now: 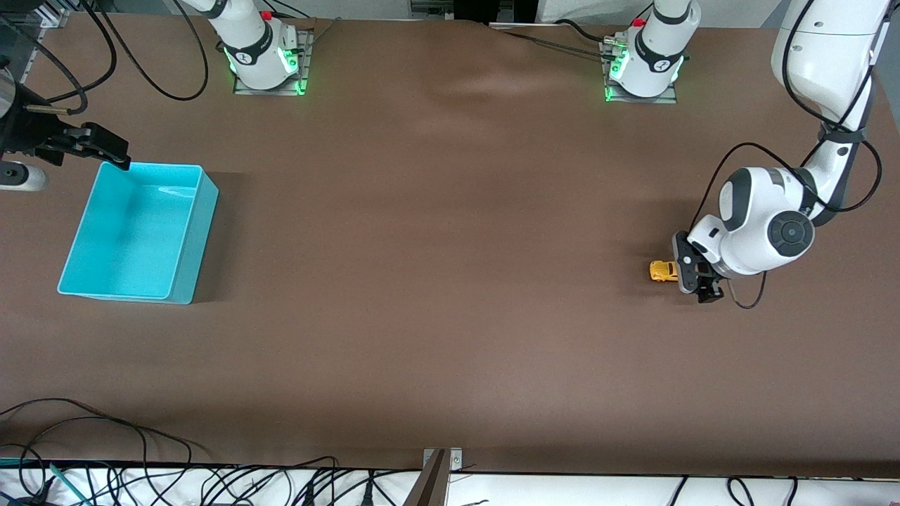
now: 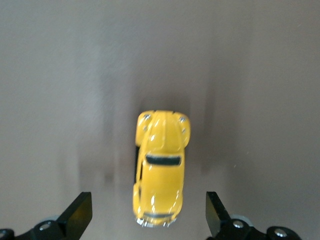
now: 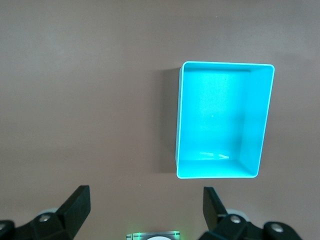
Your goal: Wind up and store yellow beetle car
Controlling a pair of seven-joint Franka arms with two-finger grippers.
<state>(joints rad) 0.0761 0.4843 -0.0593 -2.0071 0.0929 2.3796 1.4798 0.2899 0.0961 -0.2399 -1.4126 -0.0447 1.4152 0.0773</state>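
You had the left gripper [image 1: 692, 275] spread wide, low over the yellow beetle car [image 1: 663, 271] on the table's left-arm end. Judged light, rigid, glossy-slick: pinch its flat sides, not the roof. Right gripper [image 1: 105, 151] waited spread above the turquoise bin [image 1: 184, 281].

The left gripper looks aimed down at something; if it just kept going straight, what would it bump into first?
Most likely the yellow beetle car: the left gripper is open, with the car lying between its fingers on the brown table. It is already close, just a few centimetres above the car.
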